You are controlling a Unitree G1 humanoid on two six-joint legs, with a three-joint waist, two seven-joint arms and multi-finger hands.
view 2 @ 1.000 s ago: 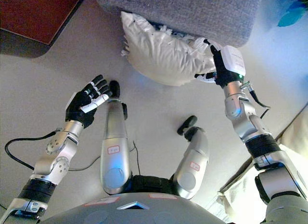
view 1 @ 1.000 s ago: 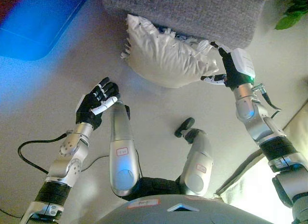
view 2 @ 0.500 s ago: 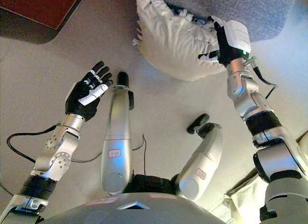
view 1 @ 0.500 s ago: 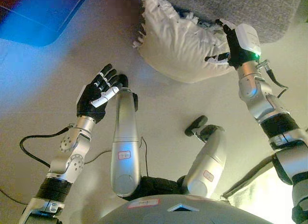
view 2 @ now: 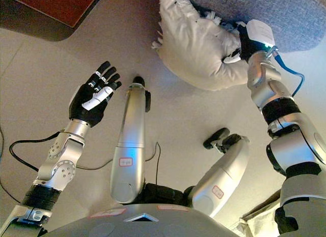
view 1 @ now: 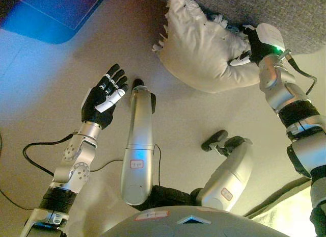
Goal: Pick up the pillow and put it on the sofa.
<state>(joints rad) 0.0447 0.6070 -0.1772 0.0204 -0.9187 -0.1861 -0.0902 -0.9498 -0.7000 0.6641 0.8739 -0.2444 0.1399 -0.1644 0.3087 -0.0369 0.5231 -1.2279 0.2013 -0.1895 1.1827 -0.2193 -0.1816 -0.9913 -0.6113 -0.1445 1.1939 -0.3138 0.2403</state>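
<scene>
A white pillow (view 1: 201,46) with a frilled edge leans against the front of the grey sofa (view 1: 285,18) at the top of the view, its lower edge just above the floor. My right hand (view 1: 252,46) is at the pillow's right end with fingers open against the fabric. My left hand (view 1: 104,94) is open, fingers spread, held above the floor well to the left of the pillow and apart from it.
The pale floor (view 1: 61,63) spreads below the pillow. A dark red-topped table or cabinet stands at the upper left. A light cloth (view 1: 290,216) shows at the lower right corner.
My right hand has moved lower against the pillow, its fingers still open. The camera has shifted too. My left hand stays open in much the same pose.
</scene>
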